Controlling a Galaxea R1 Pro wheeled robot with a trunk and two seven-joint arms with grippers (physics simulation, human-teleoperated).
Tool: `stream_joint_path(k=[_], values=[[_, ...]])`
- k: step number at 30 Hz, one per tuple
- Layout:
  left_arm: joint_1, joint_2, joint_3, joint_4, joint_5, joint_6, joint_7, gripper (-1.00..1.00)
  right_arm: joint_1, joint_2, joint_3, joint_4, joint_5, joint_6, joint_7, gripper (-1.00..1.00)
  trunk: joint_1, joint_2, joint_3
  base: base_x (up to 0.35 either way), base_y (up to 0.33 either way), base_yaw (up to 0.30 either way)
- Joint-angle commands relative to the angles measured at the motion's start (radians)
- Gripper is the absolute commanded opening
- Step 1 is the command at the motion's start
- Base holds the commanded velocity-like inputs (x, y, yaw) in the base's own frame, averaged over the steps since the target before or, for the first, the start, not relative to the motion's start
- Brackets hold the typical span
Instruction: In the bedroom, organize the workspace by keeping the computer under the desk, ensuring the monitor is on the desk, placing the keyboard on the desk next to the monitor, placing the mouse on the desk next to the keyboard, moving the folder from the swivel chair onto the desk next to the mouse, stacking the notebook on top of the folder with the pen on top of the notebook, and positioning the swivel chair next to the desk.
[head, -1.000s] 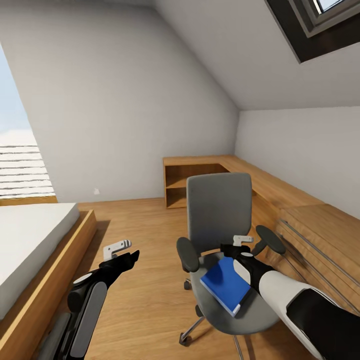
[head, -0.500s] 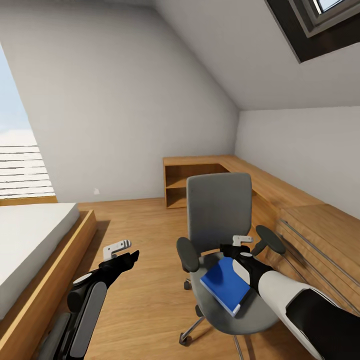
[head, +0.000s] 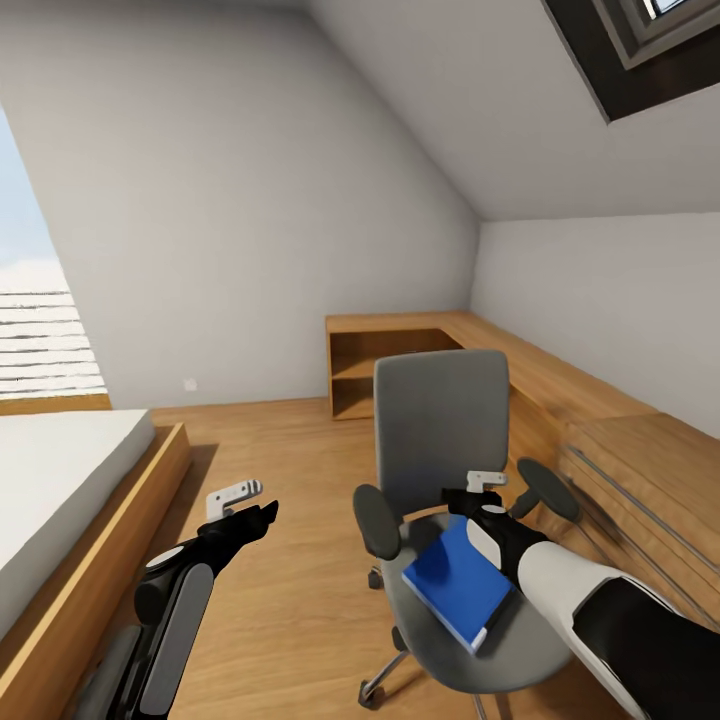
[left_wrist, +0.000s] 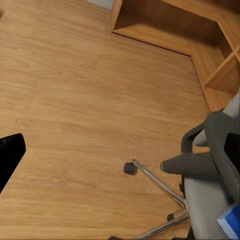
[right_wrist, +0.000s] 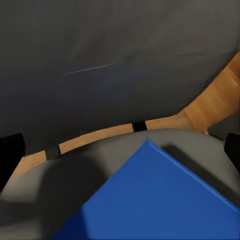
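folder (head: 458, 582) | flat on swivel chair (head: 440, 430) | right hand (head: 478, 497) above, apparently open

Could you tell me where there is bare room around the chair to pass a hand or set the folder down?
Bare wood floor lies between the bed and the swivel chair. The long wooden counter beside the chair has a bare top. The seat is crowded: the folder and right gripper sit between the armrests.

The room has grey walls (head: 250, 200) and a slanted ceiling with a dark window (head: 650, 50) up high. The wood floor (head: 290, 470) is light brown — a bed (head: 60, 480) sits by one side, low wood shelves (head: 400, 350) in the corner.
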Motion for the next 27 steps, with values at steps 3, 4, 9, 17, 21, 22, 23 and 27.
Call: stream_joint_path(k=[3,4,9,17,21,22,23,27], values=[[-0.001,0.000,-0.001,-0.001,0.011,0.002,0.009,1.00,0.000,-0.003,0.008,0.000,-0.009,0.001,-0.004,1.00,0.000,0.000,-0.001,0.297,0.000,0.000],[-0.001,0.000,0.000,-0.001,0.011,0.003,0.009,1.00,0.000,-0.003,0.008,0.000,-0.009,0.002,-0.004,1.00,0.000,0.000,-0.001,0.265,0.000,0.000],[-0.001,0.000,0.001,-0.001,0.011,0.003,0.009,1.00,-0.001,-0.003,0.008,0.000,-0.009,0.029,-0.005,1.00,0.000,0.000,-0.001,0.120,0.000,0.000],[-0.001,-0.001,0.007,-0.004,0.012,0.003,0.005,1.00,-0.001,-0.004,0.007,-0.002,-0.012,0.160,-0.003,1.00,0.012,-0.021,-0.010,0.015,0.000,0.000],[-0.001,-0.001,0.007,-0.004,0.012,0.003,0.005,1.00,-0.001,-0.009,0.007,-0.002,-0.012,0.167,-0.004,1.00,0.027,-0.049,-0.023,0.000,0.000,0.000],[-0.001,-0.002,0.007,-0.004,0.012,0.003,0.005,1.00,-0.001,-0.014,0.007,-0.002,-0.012,0.167,-0.004,1.00,0.031,-0.056,-0.026,0.000,0.000,0.000],[-0.001,-0.002,0.007,-0.004,0.012,0.003,0.005,1.00,-0.001,-0.015,0.007,-0.002,-0.012,0.167,-0.004,1.00,0.035,-0.063,-0.029,0.000,0.000,0.000],[-0.001,-0.002,0.007,-0.004,0.012,0.003,0.005,1.00,0.000,-0.016,0.007,-0.002,-0.012,0.167,-0.004,1.00,0.050,-0.091,-0.042,0.000,0.000,0.000]])
